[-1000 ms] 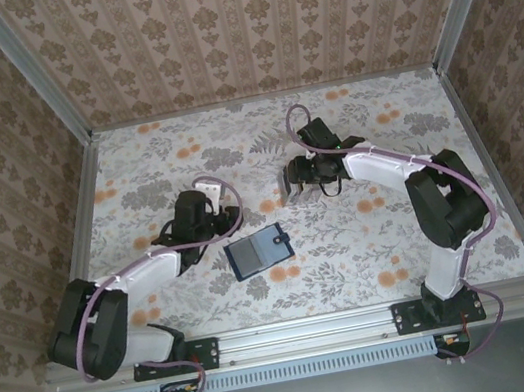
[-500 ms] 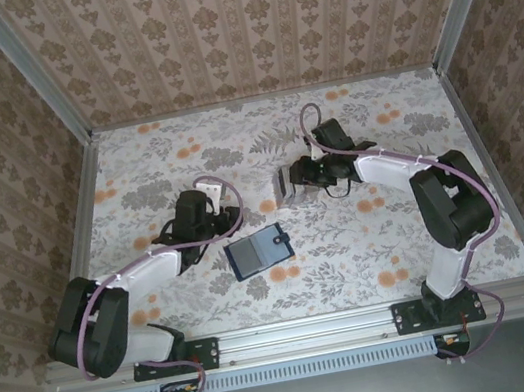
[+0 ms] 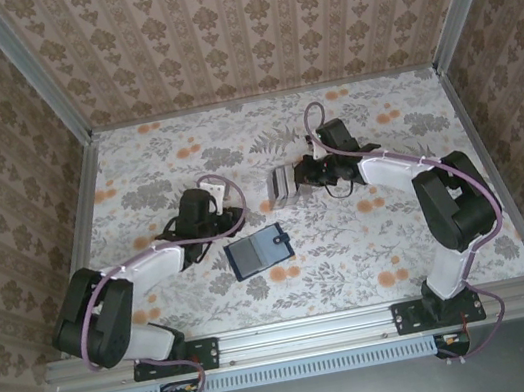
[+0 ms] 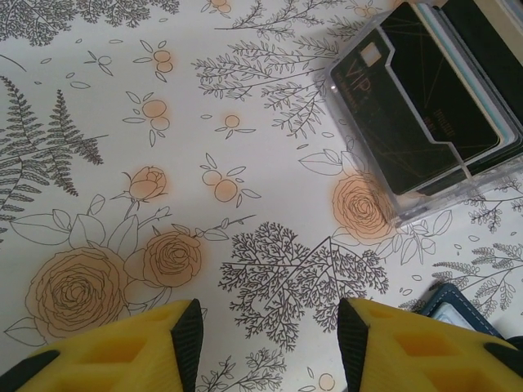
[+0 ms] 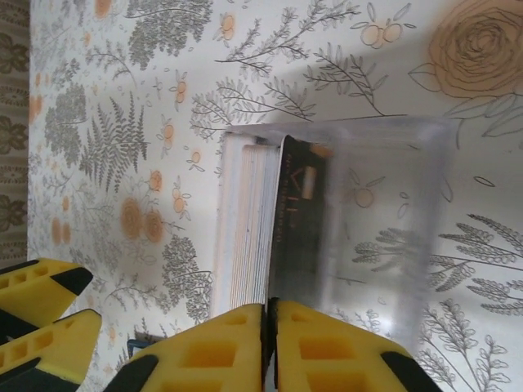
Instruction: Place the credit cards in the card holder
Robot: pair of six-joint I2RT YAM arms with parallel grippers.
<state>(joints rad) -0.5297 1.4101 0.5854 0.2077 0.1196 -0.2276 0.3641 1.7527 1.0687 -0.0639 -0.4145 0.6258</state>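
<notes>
Right tool [image 5: 269, 310]: fingers closed together, pads meeting at a thin seam. Directly ahead of its tips a clear box [image 5: 384, 237] stands on the bench [image 5: 122, 98], with the credit cards [image 5: 245, 220] stacked on edge at the box's left side. A black card [image 5: 298, 204] leans on the stack. Its near edge reaches the seam, but a pinch cannot be confirmed. Left tool [image 4: 270, 322]: wide, holding nothing. The box lies ahead and to its right. The card holder [image 4: 462, 306] is just beside its right finger.
</notes>
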